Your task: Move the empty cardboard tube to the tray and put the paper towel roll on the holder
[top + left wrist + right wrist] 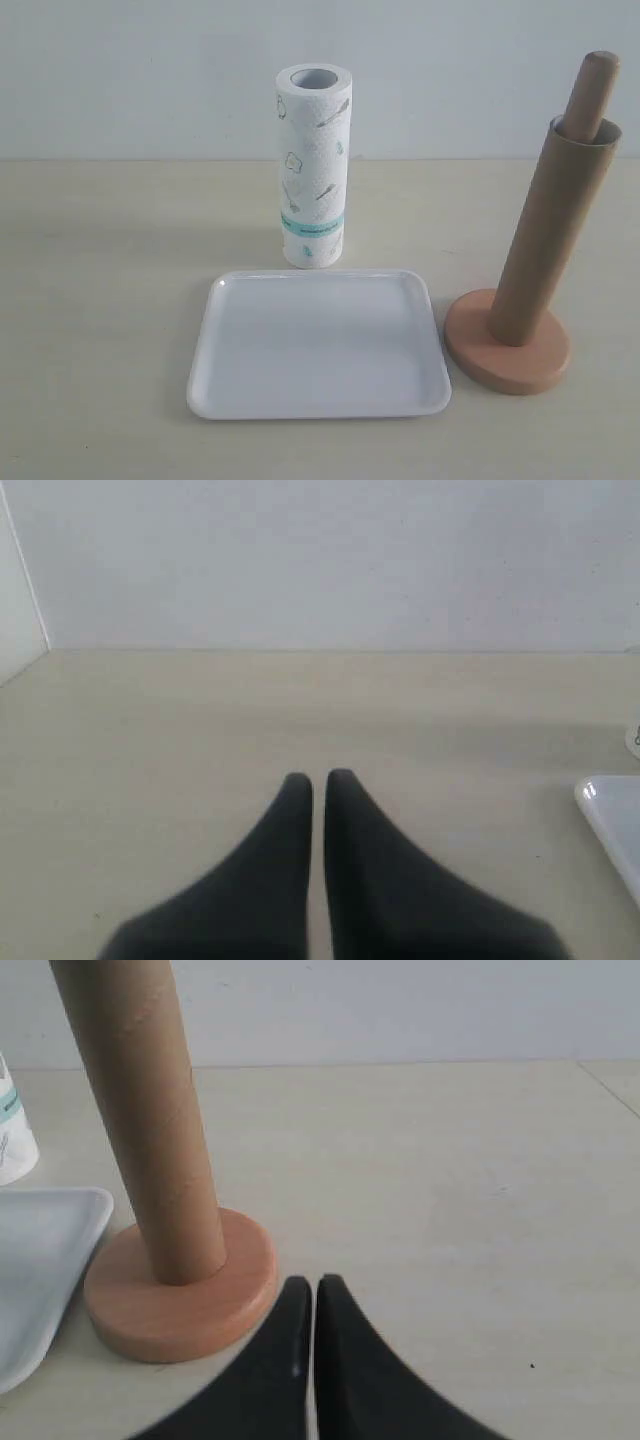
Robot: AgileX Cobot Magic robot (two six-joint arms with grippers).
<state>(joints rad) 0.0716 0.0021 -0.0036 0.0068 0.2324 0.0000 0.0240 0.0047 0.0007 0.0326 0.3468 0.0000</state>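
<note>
On my exterior feed the empty cardboard tube [545,240] stands at the right of the frame, slipped over the pole of the wooden holder [508,350]. The pole's rounded top pokes out above the tube's open rim. In this view tube and pole both appear to lean toward the upper right corner. The tube's lower end rests on the holder's round disc base, which sits on the pale counter [100,320] just beside the right rim of the tray.

The white tray [318,345] lies flat at the lower centre of the frame. Behind it, at the upper centre, the paper towel roll [314,165] stands upright on the counter, hollow core facing up and teal band near its bottom. It is close to the tray's far rim, but I cannot tell whether the two touch. A plain white wall [120,70] closes off the back.

On the left wrist camera I see the left gripper [318,778] over the counter. Its dark jaws are pressed almost together, with only a thin slit between them, clenched empty. A corner of the tray shows at the edge of that picture.

On the right wrist camera the right gripper [306,1282] is likewise clenched empty. Its tips are near the holder's disc base, and the tube rises just beyond them.
</note>
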